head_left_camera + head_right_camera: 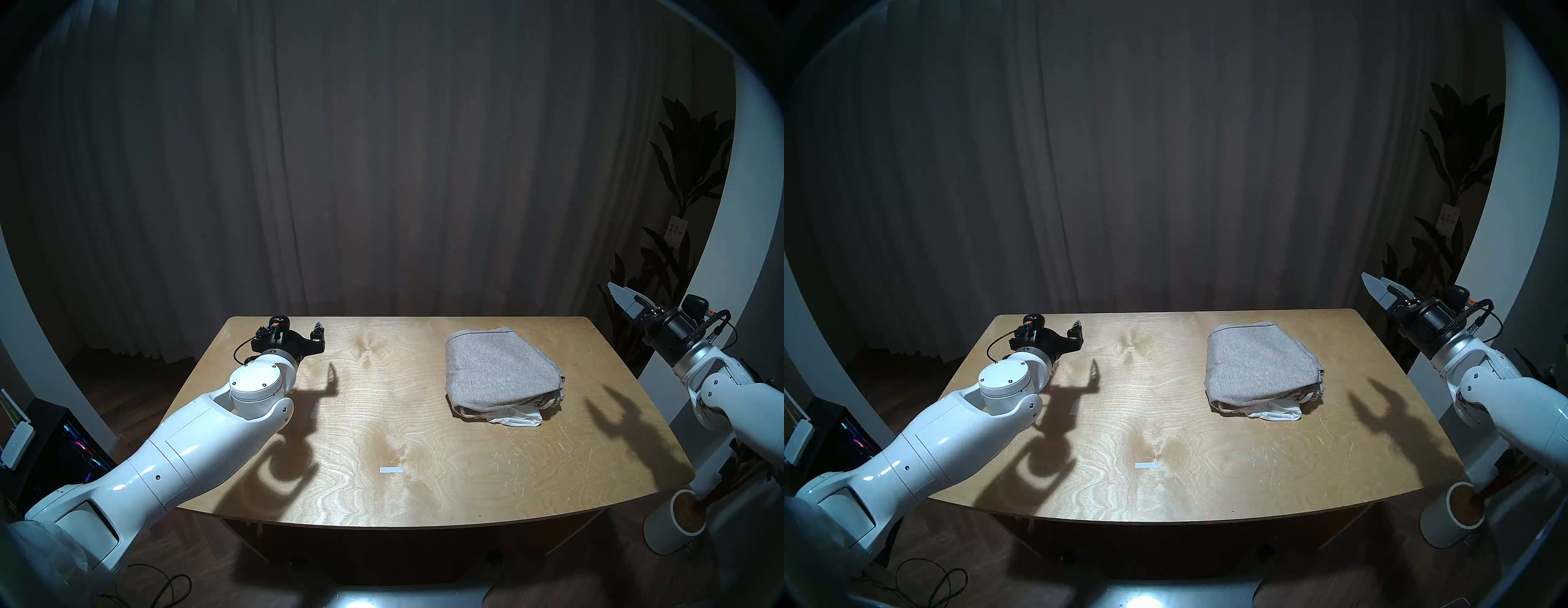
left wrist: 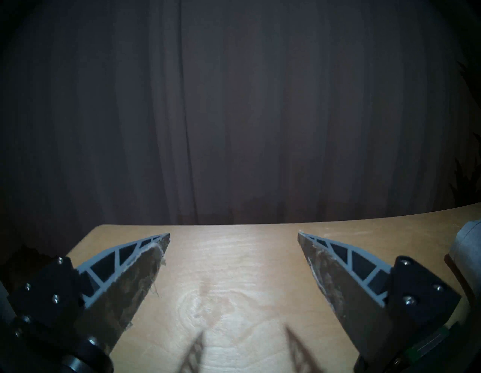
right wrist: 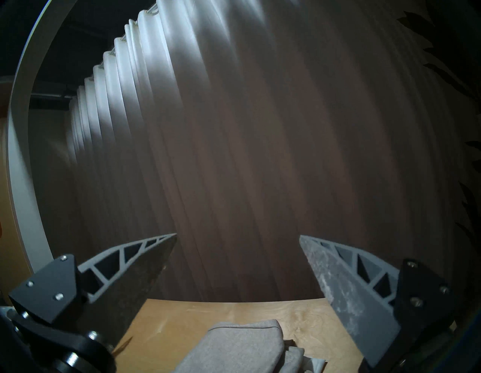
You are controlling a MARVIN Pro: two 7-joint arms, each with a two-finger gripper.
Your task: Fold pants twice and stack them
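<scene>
Folded grey pants (image 1: 500, 373) atop white shorts (image 1: 519, 419) on table (image 1: 382, 424); L claw (image 2: 233, 235) & R claw (image 3: 238, 238) both spread, empty.

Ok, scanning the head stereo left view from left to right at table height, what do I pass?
Left pincer, open over the table's far left corner → small white tape strip → folded grey-beige pants stacked on the white shorts → right pincer, open beyond the table's right edge.

You're in a home-like room staged for recording: full-length curtain (image 1: 382, 148) behind a wooden table (image 1: 382, 446), potted plant (image 1: 687, 178) beside a white arch (image 1: 738, 237), a lit computer case (image 1: 68, 446) on the floor.
</scene>
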